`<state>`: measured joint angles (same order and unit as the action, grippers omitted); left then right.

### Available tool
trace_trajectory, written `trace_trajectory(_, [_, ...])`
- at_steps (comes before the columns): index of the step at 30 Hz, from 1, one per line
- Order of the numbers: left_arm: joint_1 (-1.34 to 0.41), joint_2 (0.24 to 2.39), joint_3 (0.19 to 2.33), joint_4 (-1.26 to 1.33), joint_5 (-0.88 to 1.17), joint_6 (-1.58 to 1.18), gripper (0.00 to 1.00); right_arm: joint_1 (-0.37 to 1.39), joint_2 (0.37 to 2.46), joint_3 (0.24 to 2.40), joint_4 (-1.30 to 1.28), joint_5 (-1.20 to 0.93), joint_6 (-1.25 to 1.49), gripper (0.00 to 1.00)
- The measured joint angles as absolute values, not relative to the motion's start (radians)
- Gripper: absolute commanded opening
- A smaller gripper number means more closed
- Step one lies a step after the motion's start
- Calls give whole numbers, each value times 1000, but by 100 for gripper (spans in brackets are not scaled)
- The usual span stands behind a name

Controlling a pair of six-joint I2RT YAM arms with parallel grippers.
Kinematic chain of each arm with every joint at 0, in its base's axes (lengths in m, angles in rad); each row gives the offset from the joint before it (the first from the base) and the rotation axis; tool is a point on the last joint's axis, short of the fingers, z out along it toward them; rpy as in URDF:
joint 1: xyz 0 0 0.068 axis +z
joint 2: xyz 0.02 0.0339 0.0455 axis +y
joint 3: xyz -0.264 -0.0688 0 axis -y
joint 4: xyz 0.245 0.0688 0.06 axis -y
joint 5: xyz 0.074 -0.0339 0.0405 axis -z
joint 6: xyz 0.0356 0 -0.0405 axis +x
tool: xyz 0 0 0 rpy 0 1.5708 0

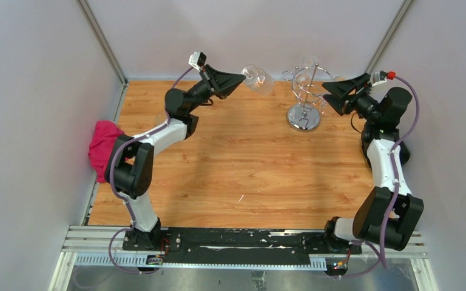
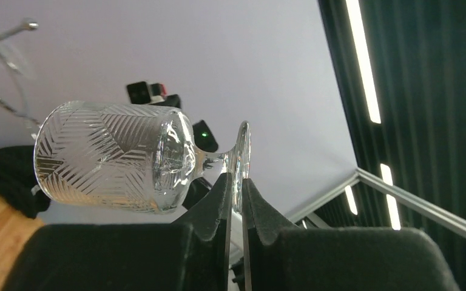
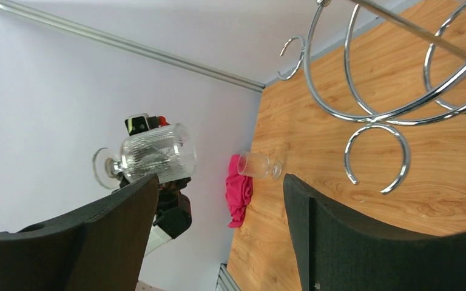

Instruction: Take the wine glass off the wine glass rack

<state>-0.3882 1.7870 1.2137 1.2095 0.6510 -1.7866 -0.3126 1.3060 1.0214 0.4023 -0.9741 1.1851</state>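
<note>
The left gripper (image 1: 239,79) is raised over the far side of the pale wooden table (image 1: 243,163), its black jaws pressed together on the round foot of a clear wine glass (image 1: 258,79) with a cut leaf pattern on its bowl. In the left wrist view the thin edge of the foot sits pinched between the two fingertips, and the glass is held upside down in the air, bowl pointing down. The glass hangs off the shiny chrome wire wine glass rack (image 1: 306,97), just to its left and apart from its curled hooks. The rack stands upright on its round mirrored base near the back of the table. The right gripper (image 1: 329,96) hovers just beside the rack on its other side, jaws spread wide and holding nothing. In the right wrist view the hooks curl close above it. A crumpled pink cloth (image 1: 103,145) lies at the table's left edge, and a small plain clear glass (image 3: 260,165) stands upright on the wood, apart from the cloth.
</note>
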Motion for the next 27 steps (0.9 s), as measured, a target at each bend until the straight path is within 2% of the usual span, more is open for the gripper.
trace_trajectory(6, [-388,1771,1182,1421,689,-1860,0,-240,1291,1021,401,-977,1173,81])
trace_trajectory(16, [-388,1675,1083,1468,740,-1837,0,-164,1252,1016,487,-978,1185,80])
trace_trajectory(21, [-388,1619,1052,1472,767,-1828,0,-76,1263,976,679,-991,1283,77])
trace_trajectory(25, [-388,1555,1022,1473,787,-1828,0,14,1328,949,965,-994,1447,75])
trace_trajectory(27, [-388,1525,1010,1478,796,-1828,0,58,1383,947,1140,-984,1549,70])
